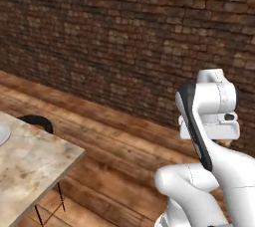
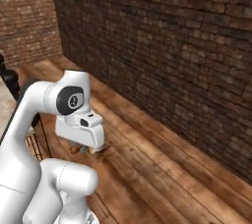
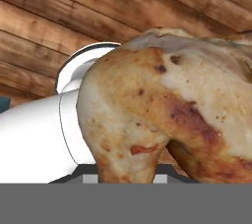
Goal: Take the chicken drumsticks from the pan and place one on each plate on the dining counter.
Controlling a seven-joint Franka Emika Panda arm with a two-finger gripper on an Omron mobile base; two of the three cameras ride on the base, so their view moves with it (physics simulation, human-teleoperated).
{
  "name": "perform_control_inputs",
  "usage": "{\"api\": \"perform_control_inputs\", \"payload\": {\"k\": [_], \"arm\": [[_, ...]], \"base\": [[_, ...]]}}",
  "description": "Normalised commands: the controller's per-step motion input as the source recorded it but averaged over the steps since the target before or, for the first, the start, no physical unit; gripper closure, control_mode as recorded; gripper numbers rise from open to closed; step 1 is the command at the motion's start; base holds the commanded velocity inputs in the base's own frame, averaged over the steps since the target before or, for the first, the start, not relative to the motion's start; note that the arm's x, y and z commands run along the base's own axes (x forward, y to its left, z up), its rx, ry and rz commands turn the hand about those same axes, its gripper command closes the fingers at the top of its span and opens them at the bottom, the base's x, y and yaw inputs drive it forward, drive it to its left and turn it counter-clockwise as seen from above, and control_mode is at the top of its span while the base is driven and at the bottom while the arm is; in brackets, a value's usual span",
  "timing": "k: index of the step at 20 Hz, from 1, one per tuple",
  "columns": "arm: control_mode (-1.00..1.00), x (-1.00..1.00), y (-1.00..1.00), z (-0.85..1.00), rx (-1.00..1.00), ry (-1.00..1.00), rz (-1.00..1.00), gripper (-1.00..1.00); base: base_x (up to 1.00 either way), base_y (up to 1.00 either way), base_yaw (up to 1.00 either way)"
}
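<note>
Hand view: jaws clenched on a chicken drumstick, carried above the wooden floor, well right of the worktop and its plate.

White arm folded close over its base, elbow raised, forearm bent forward and down so the hand hangs low before the body. Gripper points downward beneath the wrist block, jaws drawn in tight on a chicken drumstick.
</note>
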Motion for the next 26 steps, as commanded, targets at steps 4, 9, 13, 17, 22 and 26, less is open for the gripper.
{"api": "perform_control_inputs", "payload": {"k": [4,9,13,17,22,26], "arm": [[1.0,0.0,0.0,0.0,0.0,0.0,0.0,1.0],[1.0,0.0,0.0,0.0,0.0,0.0,0.0,1.0],[1.0,0.0,0.0,0.0,0.0,0.0,0.0,1.0],[1.0,0.0,0.0,0.0,0.0,0.0,0.0,1.0],[1.0,0.0,0.0,0.0,0.0,0.0,0.0,1.0],[1.0,0.0,0.0,0.0,0.0,0.0,0.0,1.0]], "base": [[1.0,-0.73,0.5],[1.0,-0.6,0.57],[1.0,-0.47,0.65],[1.0,-0.34,0.71],[1.0,-0.28,0.73],[0.64,-0.72,0.6]]}}
